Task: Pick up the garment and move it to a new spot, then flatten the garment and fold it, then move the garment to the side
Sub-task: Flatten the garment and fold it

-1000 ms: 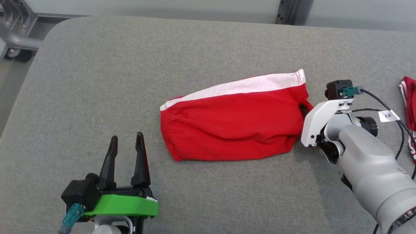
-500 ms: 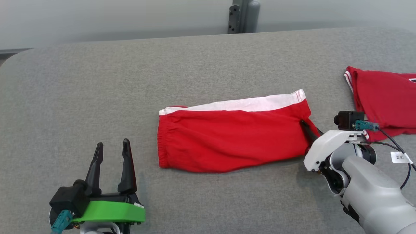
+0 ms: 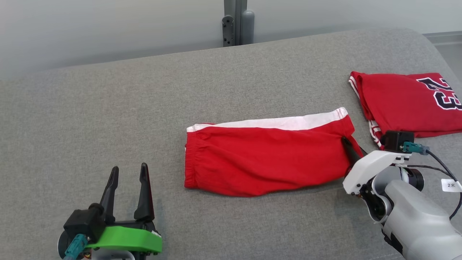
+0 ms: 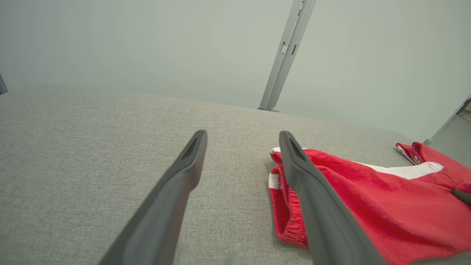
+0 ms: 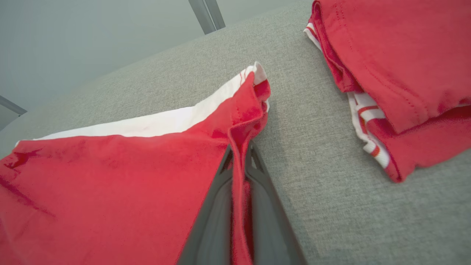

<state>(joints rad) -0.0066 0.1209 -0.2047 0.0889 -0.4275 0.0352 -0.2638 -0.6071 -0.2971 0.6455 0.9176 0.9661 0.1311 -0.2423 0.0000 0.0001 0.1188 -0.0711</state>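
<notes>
Nearest me, at the lower left of the head view, my left pincer [image 3: 130, 167] hangs spread over the bare grey desk [image 3: 108, 108], holding nothing; the arm behind its green mount is cut off by the bottom edge. At the lower right my right forearm is cut off too. My right pincer [image 3: 347, 141] is pressed together on the right-hand end of the red shorts [image 3: 267, 162]. From the head only one dark finger shows against the cloth, but the right wrist view shows a ridge of red fabric pinched between both fingers. The shorts lie mid-desk, stretched left to right, elastic waist to the left and a white stripe along the far edge. How many layers lie underneath I cannot tell. My left pincer is near the waist end but apart from it. Beyond my right wrist lies a folded red jersey [image 3: 400, 97], close to the shorts without touching. The frame's right edge crops it and its black number. Farthest off, a grey post [image 3: 236, 21] rises against a pale, blurred wall.
</notes>
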